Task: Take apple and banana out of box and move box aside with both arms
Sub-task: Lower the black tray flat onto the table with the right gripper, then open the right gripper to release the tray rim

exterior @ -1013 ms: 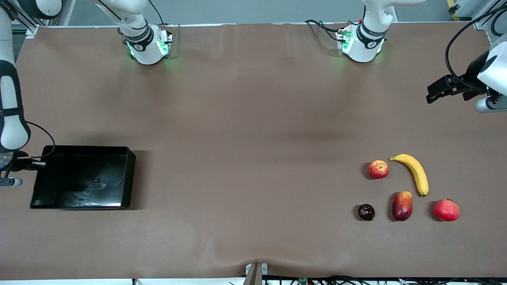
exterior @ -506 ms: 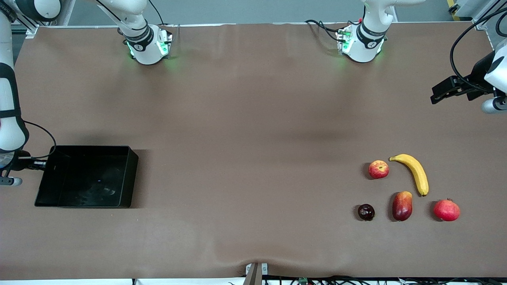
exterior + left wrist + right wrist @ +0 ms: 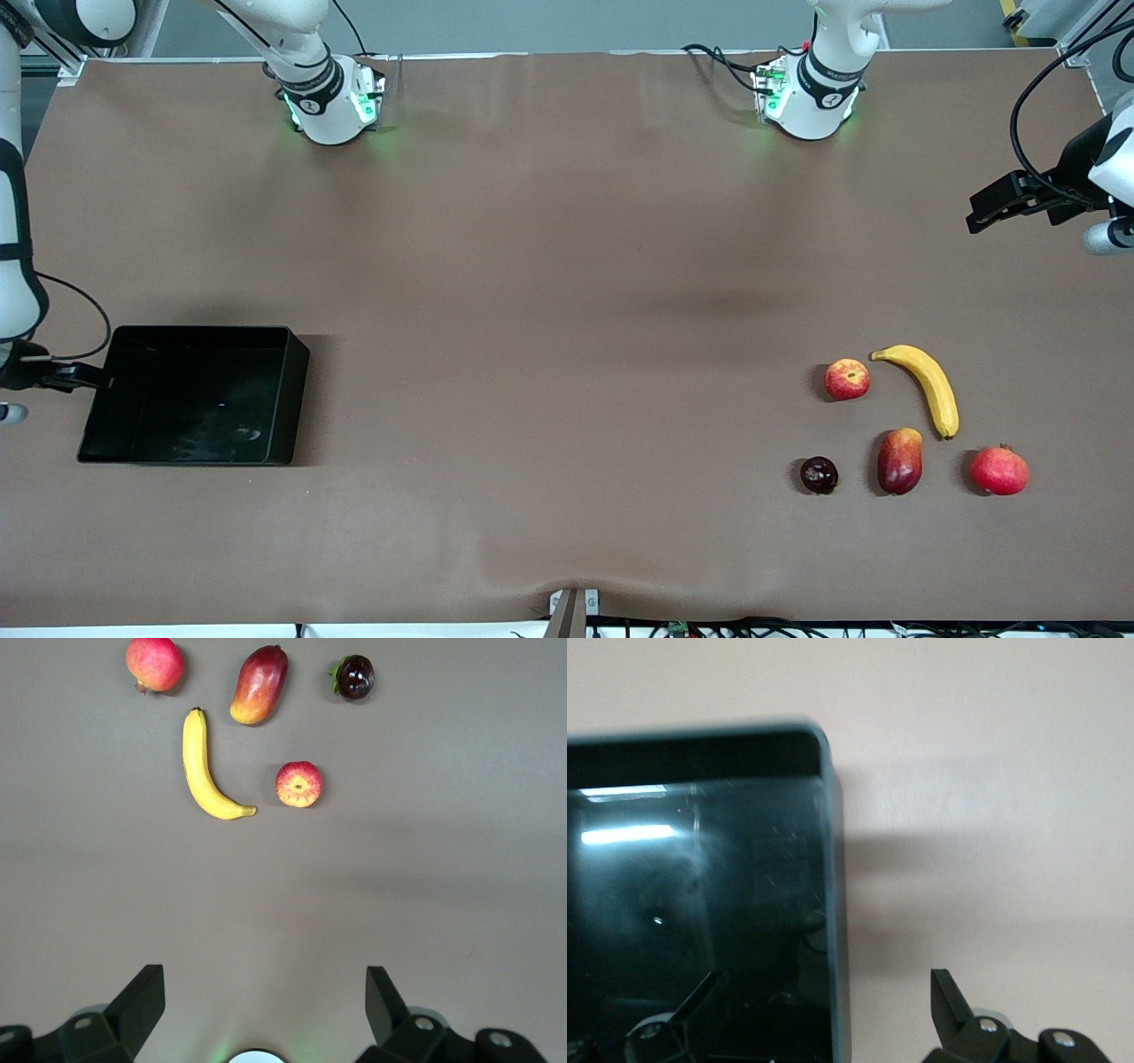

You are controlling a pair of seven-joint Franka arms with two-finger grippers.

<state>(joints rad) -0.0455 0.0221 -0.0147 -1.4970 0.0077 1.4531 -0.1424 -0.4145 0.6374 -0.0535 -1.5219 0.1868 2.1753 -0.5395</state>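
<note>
Five fruits lie on the table toward the left arm's end: nearest the front camera a dark plum (image 3: 819, 475), a mango (image 3: 900, 461) and a pomegranate (image 3: 999, 471) in a row, and just farther off the apple (image 3: 847, 379) with the banana (image 3: 925, 388) beside it, close but apart. None of them is in the box (image 3: 193, 395), which sits flat and empty toward the right arm's end of the table. One change defines this moment: a second ago the right gripper (image 3: 66, 378) was clamped on the box's outer wall with that side tipped; now its fingers stand apart, one over the box floor and one outside the wall in the right wrist view, and the box has settled on the table, shifted slightly toward the centre. The right gripper (image 3: 824, 1010) is at the wall, astride it but not gripping. Farthest from the front camera, the left gripper (image 3: 1005, 201) hangs in the air near the table's edge at its own end, fingers spread wide and empty, drawn a little outward over the last second. Judged from this layout, the task is essentially complete: both fruits are out and the box is set aside; only withdrawal of the arms appears to remain.
</note>
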